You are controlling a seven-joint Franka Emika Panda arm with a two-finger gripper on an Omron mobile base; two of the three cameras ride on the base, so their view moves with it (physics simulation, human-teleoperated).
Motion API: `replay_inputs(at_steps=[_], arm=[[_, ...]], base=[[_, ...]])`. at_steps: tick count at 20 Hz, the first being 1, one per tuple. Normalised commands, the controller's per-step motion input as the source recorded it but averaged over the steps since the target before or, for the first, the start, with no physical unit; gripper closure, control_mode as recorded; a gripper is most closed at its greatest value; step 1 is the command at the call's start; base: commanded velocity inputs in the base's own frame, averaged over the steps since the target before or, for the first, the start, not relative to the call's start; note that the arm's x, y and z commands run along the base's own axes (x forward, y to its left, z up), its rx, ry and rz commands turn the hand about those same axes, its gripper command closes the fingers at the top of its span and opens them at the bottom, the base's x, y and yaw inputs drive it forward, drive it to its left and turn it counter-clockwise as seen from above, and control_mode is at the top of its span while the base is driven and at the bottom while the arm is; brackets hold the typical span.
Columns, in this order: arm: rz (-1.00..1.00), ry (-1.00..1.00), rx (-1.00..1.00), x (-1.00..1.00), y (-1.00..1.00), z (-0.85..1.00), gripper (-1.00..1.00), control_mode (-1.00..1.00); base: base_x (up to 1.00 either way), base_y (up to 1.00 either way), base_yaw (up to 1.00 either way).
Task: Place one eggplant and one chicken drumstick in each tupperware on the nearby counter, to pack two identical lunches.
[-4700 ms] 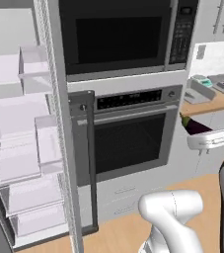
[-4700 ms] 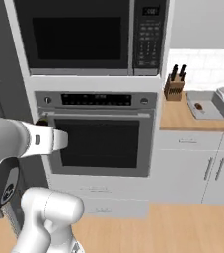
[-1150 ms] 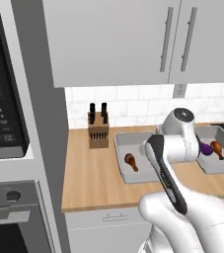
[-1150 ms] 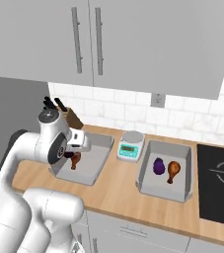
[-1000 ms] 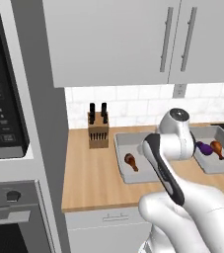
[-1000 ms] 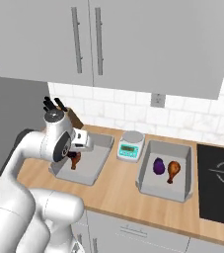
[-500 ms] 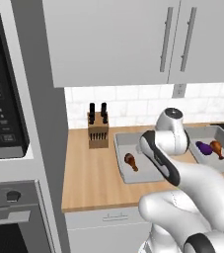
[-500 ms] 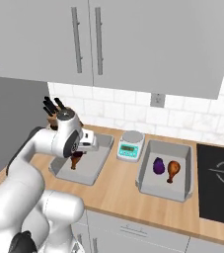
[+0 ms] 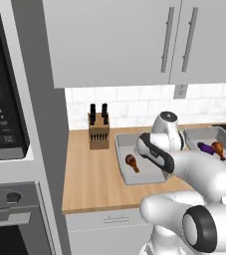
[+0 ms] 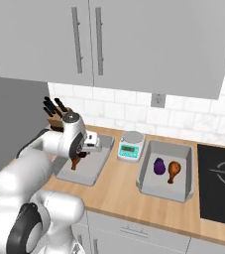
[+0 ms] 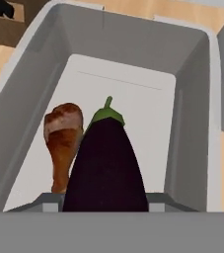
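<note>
Two grey tupperwares stand on the wooden counter (image 10: 114,188). My gripper (image 10: 84,150) hangs over the left tupperware (image 10: 91,176), shut on a dark purple eggplant (image 11: 106,168) with a green cap. In the hand view the eggplant sits between the fingertips. Under it, on the floor of that tupperware (image 11: 133,44), lies one chicken drumstick (image 11: 61,138), also seen from the bases (image 10: 75,162) (image 9: 132,162). The right tupperware (image 10: 148,186) holds a second eggplant (image 10: 159,166) beside a second drumstick (image 10: 173,170).
A small white scale (image 10: 130,145) sits between the two containers. A knife block (image 10: 57,111) stands at the back left against the tiled wall. The black stovetop (image 10: 220,183) lies at the right end. Wall cabinets hang overhead.
Since the oldest frames the base has left the oven front and now faces the counter. In the last second the hand has reached further over the left tupperware, still holding the eggplant.
</note>
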Motion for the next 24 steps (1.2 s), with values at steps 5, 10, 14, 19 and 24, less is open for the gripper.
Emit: replay_inputs(at_steps=[5, 10, 14, 19, 24], arm=[[0.00, 0.03, 0.00, 0.21, 0.00, -0.37, 1.00, -1.00], [0.00, 0.03, 0.00, 0.15, 0.00, -0.33, 1.00, -1.00], [0.00, 0.00, 0.00, 0.13, 0.00, -0.24, 1.00, -1.00], [0.00, 0.00, 0.00, 0.11, 0.00, -0.27, 1.00, -1.00], [0.00, 0.00, 0.00, 0.03, 0.00, -0.29, 1.00, -1.00]], base=[[0.00, 0.00, 0.00], [0.00, 0.00, 0.00], [0.00, 0.00, 0.00], [0.00, 0.00, 0.00], [0.00, 0.00, 0.00]])
